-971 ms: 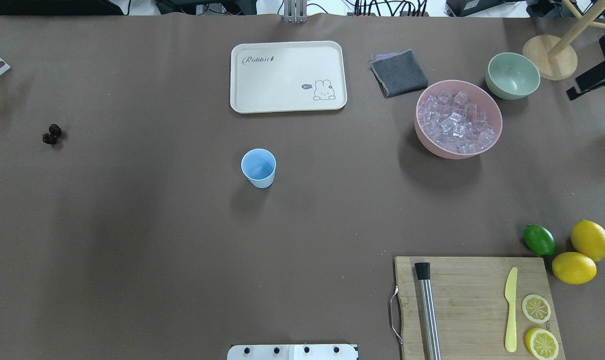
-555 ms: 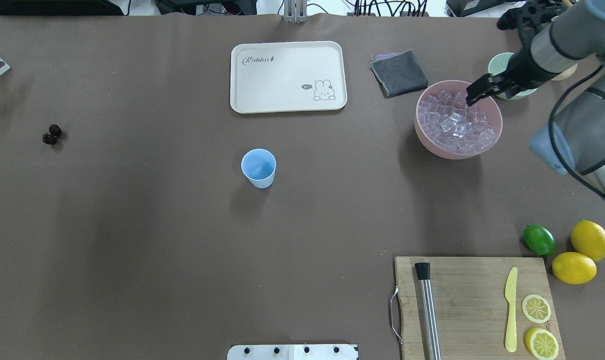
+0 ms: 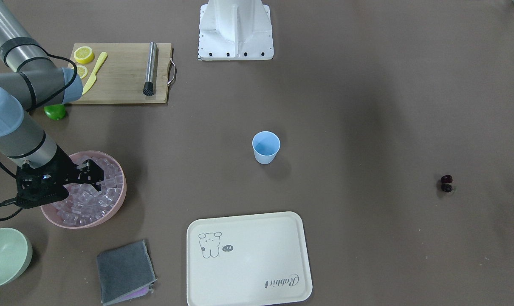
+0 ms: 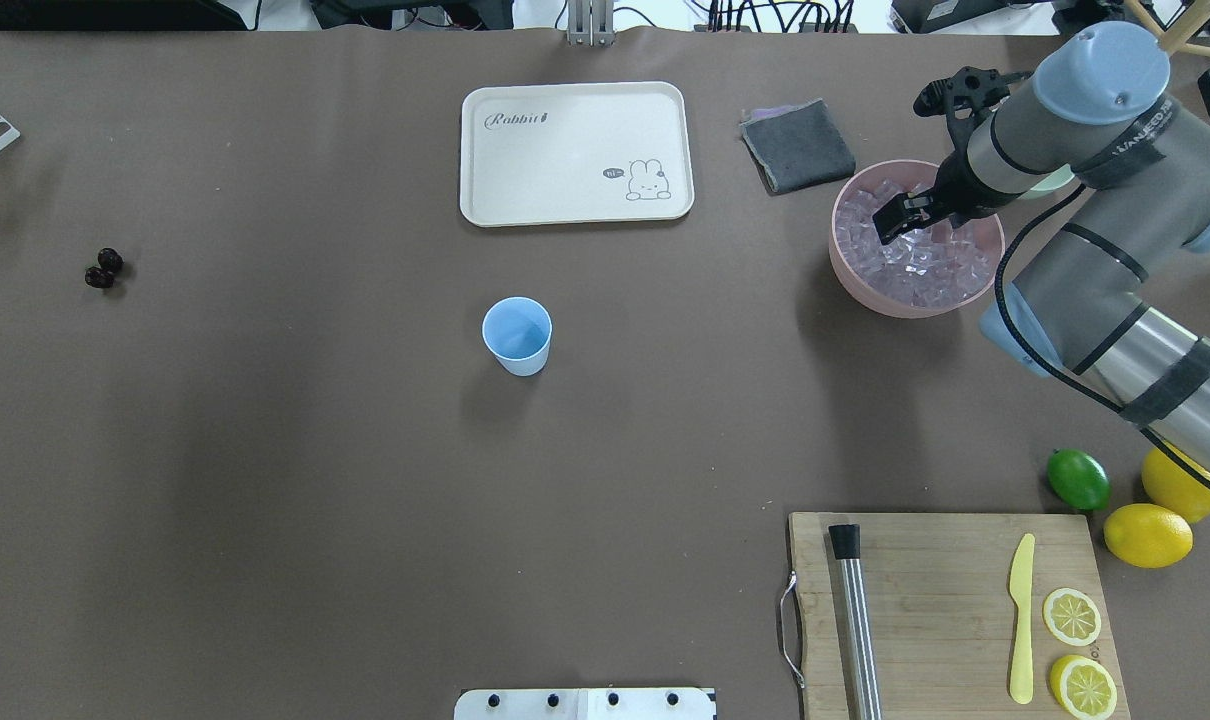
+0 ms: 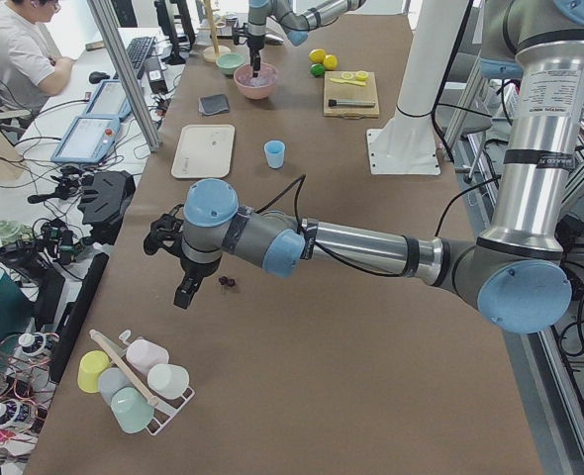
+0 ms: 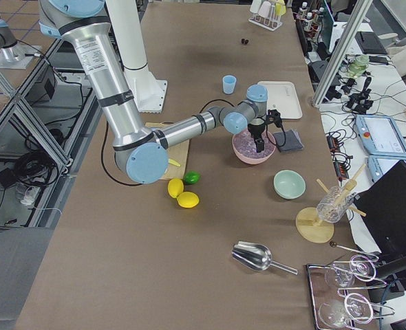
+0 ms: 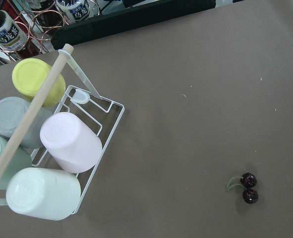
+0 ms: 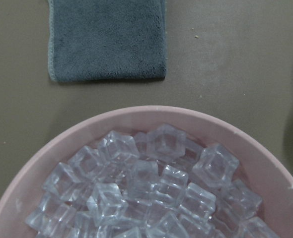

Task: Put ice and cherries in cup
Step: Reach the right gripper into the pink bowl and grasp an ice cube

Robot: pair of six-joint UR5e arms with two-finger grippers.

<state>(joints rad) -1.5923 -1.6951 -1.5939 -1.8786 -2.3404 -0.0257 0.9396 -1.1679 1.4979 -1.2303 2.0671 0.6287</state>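
Surface [image 4: 265, 450]: long, brown, matte; cables and screens lie beyond its far edge.
Around: a cream tray [image 4: 565, 160] sits far centre, with a grey cloth [image 4: 798, 146] to its right. A green bowl [image 3: 6, 255] is far right, partly hidden by the right arm in the overhead view. A board [image 4: 935, 600] near right carries a steel rod [image 4: 855, 620], a yellow knife [image 4: 1021, 620] and lemon slices [image 4: 1072, 617]. A lime [image 4: 1078, 479] and lemons [image 4: 1148, 535] lie just beside the board. A cup rack [image 7: 62, 163] stands at the left end.
Ice [image 8: 151, 188]: clear cubes with a faint pink tint, heaped in the pink bowl [image 4: 910, 310], far right.
Cherries [image 4: 103, 269]: a dark glossy pair on green stems, far left, well apart from the cup.
Cup [image 4: 516, 335]: light blue, upright, mid-surface.
Right claw [image 4: 887, 222]: low over the ice, jaws apart; whether it touches the cubes is unclear.
Left claw [image 5: 181, 300]: hangs near the cherries; cannot tell if apart or together.
Writing: "Rabbit" on the tray, plus a rabbit drawing with a "hi" bubble.
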